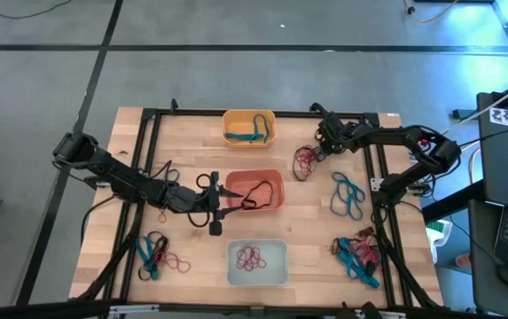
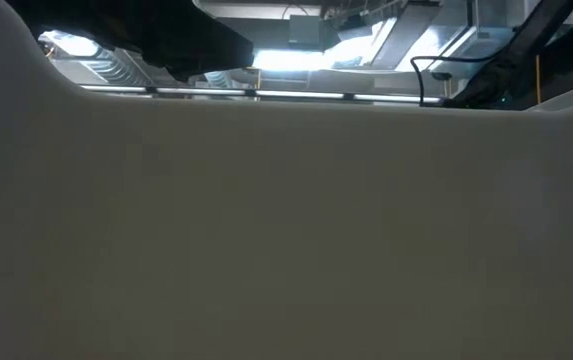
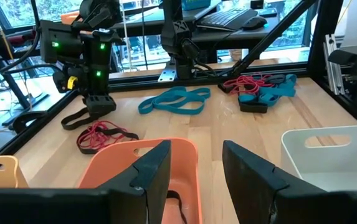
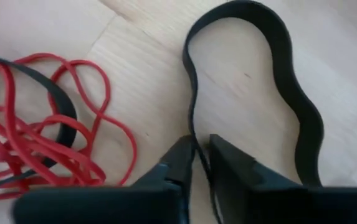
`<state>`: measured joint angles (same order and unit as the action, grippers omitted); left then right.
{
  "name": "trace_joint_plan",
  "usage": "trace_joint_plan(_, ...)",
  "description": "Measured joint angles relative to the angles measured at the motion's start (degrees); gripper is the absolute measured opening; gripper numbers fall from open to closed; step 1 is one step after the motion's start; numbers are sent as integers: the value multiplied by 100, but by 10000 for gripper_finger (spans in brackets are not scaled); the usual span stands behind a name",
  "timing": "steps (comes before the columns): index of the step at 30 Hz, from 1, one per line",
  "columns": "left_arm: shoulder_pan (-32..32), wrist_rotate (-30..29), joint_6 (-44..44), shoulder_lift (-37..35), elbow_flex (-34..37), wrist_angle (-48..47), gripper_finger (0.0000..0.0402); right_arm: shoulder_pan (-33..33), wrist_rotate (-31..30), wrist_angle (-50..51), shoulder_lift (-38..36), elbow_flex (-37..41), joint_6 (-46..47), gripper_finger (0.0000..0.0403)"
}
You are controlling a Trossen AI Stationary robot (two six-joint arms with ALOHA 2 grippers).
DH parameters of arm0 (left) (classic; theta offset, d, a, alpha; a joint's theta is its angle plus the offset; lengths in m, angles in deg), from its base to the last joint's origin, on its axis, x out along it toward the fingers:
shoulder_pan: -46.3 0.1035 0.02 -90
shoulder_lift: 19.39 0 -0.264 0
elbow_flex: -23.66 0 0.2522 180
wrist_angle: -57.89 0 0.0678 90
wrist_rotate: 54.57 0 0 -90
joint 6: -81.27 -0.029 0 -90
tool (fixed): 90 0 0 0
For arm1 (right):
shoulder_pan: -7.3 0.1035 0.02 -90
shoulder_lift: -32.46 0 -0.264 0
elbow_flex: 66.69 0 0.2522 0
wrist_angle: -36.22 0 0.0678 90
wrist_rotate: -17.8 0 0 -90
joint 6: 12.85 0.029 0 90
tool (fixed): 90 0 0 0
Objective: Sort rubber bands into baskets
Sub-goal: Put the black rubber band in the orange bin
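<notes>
Our right pincer (image 4: 200, 152) pinches a black band (image 4: 253, 74) by the red pile (image 1: 305, 159) near the bench's far edge, to lift it; our left pincer (image 3: 194, 168) waits spread over the red-orange basket (image 1: 255, 190)

Two dark arms reach inward from opposite sides of the high view.

The left arm stretches from the left edge toward frame center, its left gripper (image 1: 215, 202) level, fingers (image 3: 150, 168) spread apart. The right arm bends from the right edge to the upper right of center, its right gripper (image 4: 201, 155) pointed down, fingertips nearly together, pinching a black rubber band (image 4: 303, 124).
</notes>
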<state>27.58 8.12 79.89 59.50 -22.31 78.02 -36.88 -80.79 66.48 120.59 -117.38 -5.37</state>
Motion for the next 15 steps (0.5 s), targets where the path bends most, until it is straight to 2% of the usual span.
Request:
trace_joint_plan(4,0,0,-2,0,0,-1,143,97,-101,-20,-139,13,-212,8)
trace_joint_plan(9,0,0,-2,0,0,-2,143,271,-546,194,-584,-140,-251,18)
trace_joint_plan(15,0,0,-1,0,0,-4,143,611,-554,520,-1161,-562,-307,6)
